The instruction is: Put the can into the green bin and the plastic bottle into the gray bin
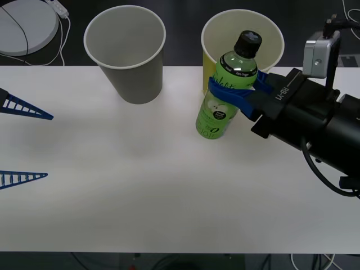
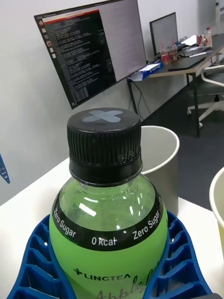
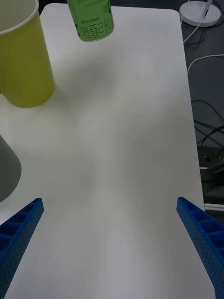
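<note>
Plastic bottle upright, lifted clear of the white desk, directly in front of the green bin. Right gripper has its blue jaws closed around the bottle's upper body, below the black cap. Gray bin stands left of the green bin, apart. Left gripper at the desk's left edge, jaws wide open, holding nothing.

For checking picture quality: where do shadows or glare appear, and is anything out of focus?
Front view: soft, faint shadows on the white table beside the gray bin. Right wrist view: small bright highlights on the plastic bottle held in the right pincer; the background desks look soft. Left wrist view: a pale shadow beside the green bin; the left pincer is open.
</note>
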